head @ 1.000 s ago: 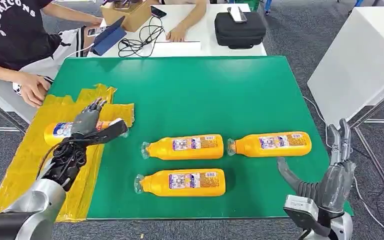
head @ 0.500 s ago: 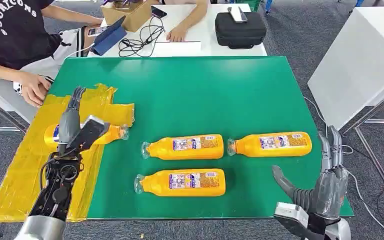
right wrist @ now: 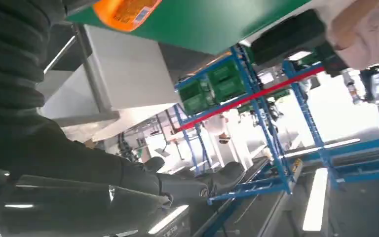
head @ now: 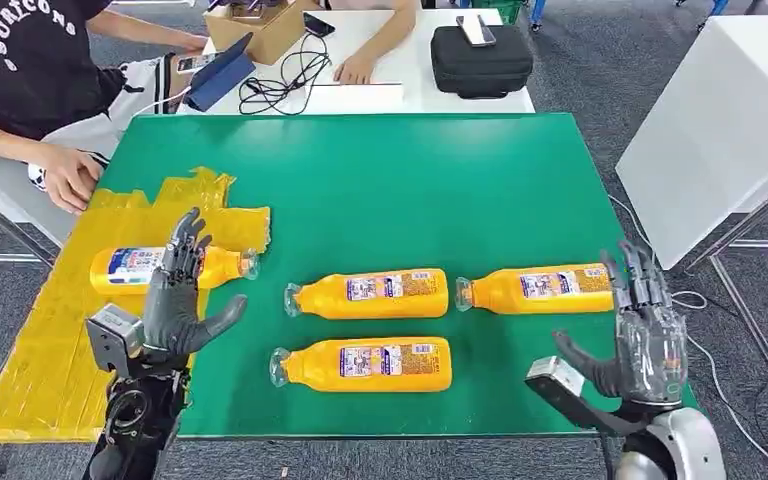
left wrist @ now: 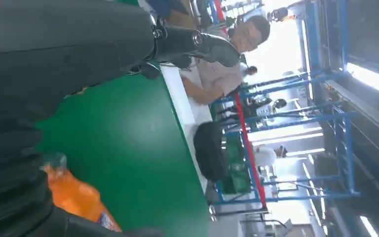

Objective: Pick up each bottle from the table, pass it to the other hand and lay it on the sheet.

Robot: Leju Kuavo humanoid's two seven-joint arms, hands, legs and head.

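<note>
Hands first: our left hand [head: 175, 310] and right hand [head: 643, 335] hang spread, holding nothing. Three orange plastic bottles [head: 365, 364] lie on the green table [head: 390, 190] — smooth, likely slippery, so we'd grasp mid-label; a fourth bottle [head: 135, 266] rests on the yellow sheet [head: 45, 330].

At the upper left of the head view, a person's black shirt [head: 20, 50] carries white curved lettering that reads roughly "SURICONS", partly cut by the frame edge. The four orange bottles, such as the middle one [head: 368, 294], carry printed labels with blue and white patches, but their print is too small to read
</note>
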